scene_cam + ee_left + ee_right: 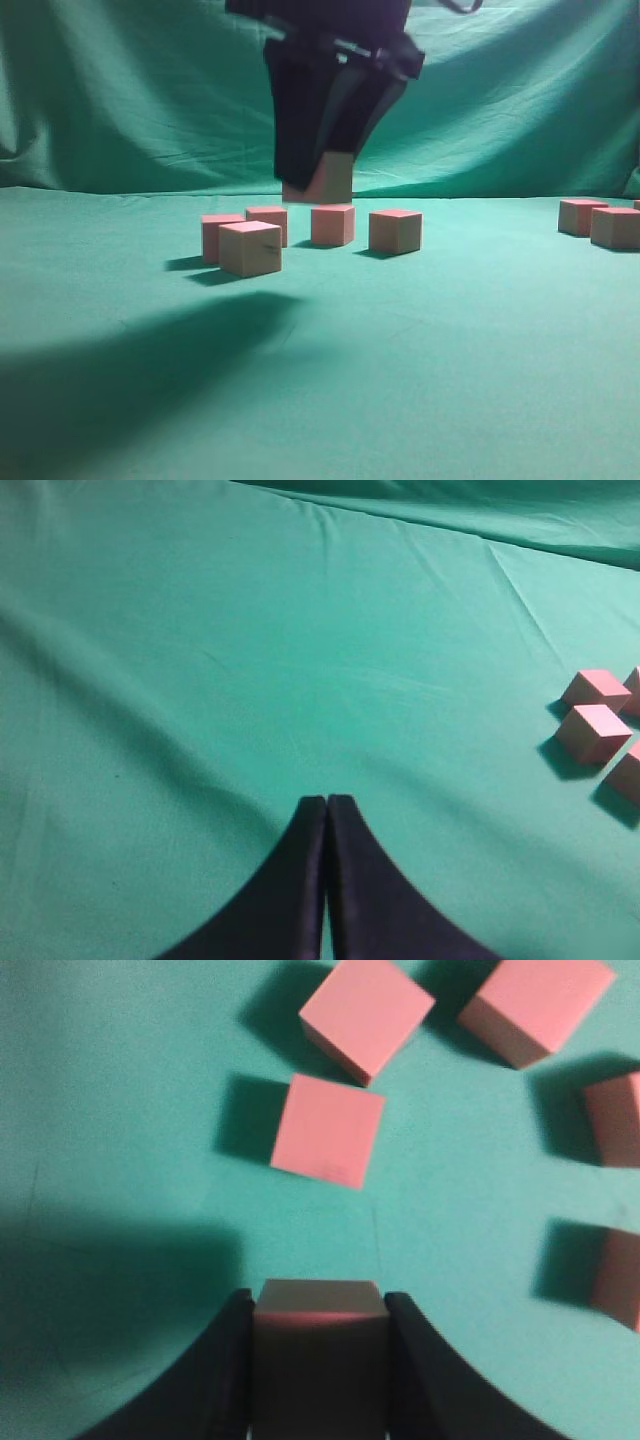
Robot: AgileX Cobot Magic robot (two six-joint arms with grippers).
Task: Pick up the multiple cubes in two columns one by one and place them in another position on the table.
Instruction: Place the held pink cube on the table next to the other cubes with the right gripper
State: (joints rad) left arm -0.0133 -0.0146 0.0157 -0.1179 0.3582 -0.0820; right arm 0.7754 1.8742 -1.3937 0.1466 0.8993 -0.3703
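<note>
A cube (pixel 318 1345) is clamped between the fingers (pixel 215 1380) of the right gripper (pixel 318 178) and held above the table (pixel 420 350). Ahead of and below those fingers, loose cubes (pixel 329 1130) are scattered on the cloth. The left gripper (pixel 327 802) is seen with fingertips pressed together, empty, other cubes (pixel 594 732) lying well off to their right.

My right gripper (pixel 318 175) covers most of the small salmon-pink cube (pixel 335 180) I hold; exterior view shows only its lower right part, slightly blurred. In my right wrist view that held cube (pixel 318 1360) runs off the bottom edge, its near face in shadow. Two more pink cubes (pixel 615 1120) (pixel 620 1275) are cut by the right edge there. My left wrist view clips two cubes (pixel 627 775) (pixel 634 690) at its right edge. Exterior view: one cube (pixel 637 205) barely shows at the right edge of the teal-green cloth table (pixel 400 380).
</note>
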